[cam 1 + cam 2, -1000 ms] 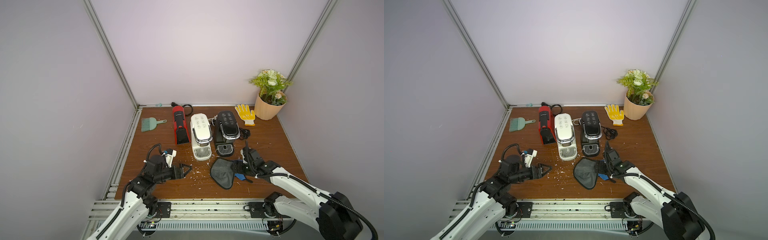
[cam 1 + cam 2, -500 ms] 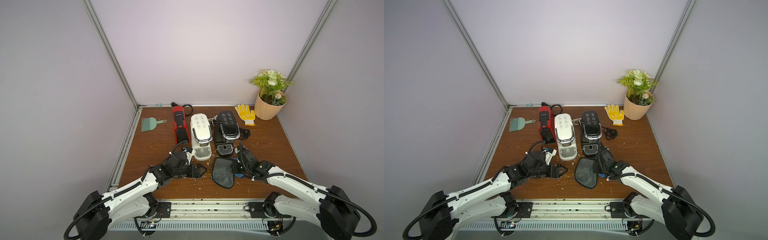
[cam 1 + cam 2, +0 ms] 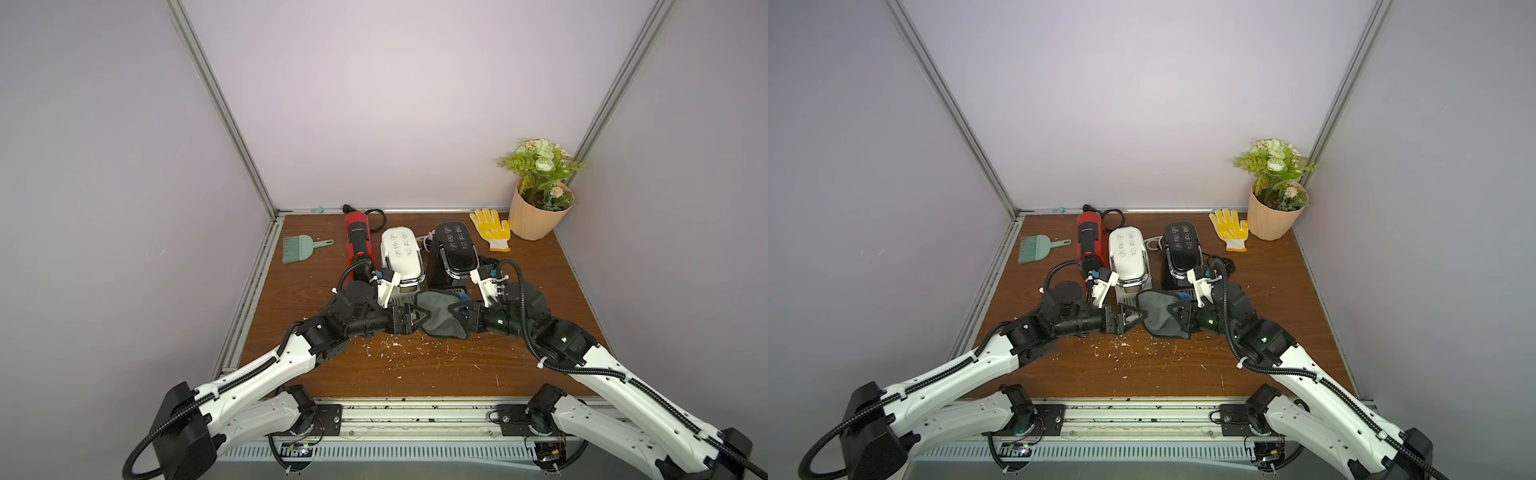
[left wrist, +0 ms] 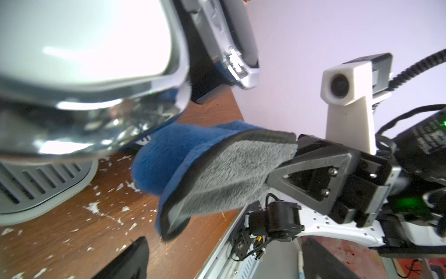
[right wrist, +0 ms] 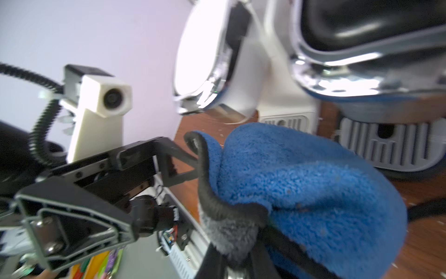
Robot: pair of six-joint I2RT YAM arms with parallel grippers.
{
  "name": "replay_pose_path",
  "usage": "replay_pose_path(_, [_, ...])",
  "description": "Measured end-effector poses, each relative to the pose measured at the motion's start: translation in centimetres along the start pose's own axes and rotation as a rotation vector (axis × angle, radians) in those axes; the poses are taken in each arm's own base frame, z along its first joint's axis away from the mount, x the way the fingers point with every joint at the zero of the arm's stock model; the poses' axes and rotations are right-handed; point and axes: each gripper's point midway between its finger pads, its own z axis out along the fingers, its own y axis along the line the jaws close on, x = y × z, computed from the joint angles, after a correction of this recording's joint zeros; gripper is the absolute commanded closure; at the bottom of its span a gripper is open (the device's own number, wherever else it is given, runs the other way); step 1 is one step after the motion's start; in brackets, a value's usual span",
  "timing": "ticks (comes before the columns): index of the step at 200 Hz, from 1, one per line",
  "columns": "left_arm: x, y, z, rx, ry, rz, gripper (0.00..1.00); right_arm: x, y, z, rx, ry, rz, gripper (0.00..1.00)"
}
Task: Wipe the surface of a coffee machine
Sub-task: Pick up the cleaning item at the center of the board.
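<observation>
Even light, top views sharp w/ bent edges, wrist views blurry, glare on white coffee machine

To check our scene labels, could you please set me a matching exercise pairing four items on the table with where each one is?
Items:
1. cloth
2. brush
3. yellow glove
4. white coffee machine

Places:
A. between the red machine and the black machine
B. beside the flower pot
C. clamped in the right end effector
D. alone near the side rail

Pairs: 1-C, 2-D, 3-B, 4-A.
</observation>
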Motion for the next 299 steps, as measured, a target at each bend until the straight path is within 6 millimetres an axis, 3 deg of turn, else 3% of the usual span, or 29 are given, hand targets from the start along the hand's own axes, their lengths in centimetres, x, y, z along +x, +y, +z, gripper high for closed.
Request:
replay_pose_path(31, [-1.9,-2.6,0.3,0.063,-0.020,-0.011,0.00,-0.6,3.2,0.2,-0.136,0.040,-0.024,0.84])
replay_pose_path(64, [-2.3,-3.2,0.8,0.089,-0.020,-0.042,0.00,-1.2,6.3,-0.4,-0.285,0.037,-0.050,0.83])
replay_pose_path(140, [-4.0,-6.4,1.1,0.183,-0.029,-0.056,0.08,-1.4,8.5,-0.9,-0.434,0.048,-0.070,0.83])
replay_pose_path(183, [-4.9,-5.8,1.4,0.134,-0.058,-0.088,0.13,-0.6,9.9,-1.6,-0.508,0.080,-0.113,0.83])
replay_pose_path(215, [-5.5,-6.1,1.3,0.116,-0.073,-0.096,0.28,-0.7,10.1,-1.7,-0.516,0.072,-0.124,0.83])
replay_pose_path(272, [-5.8,-6.1,1.3,0.111,-0.079,-0.091,0.79,-1.1,9.2,-0.5,-0.464,0.075,-0.118,0.83])
replay_pose_path(291, [-6.0,-5.9,1.2,0.089,-0.091,-0.085,0.97,-1.6,8.9,-0.3,-0.434,0.064,-0.112,0.77])
replay_pose_path(299, [-6.2,-5.9,1.2,0.078,-0.094,-0.082,1.00,-1.9,8.8,-0.4,-0.422,0.051,-0.116,0.73])
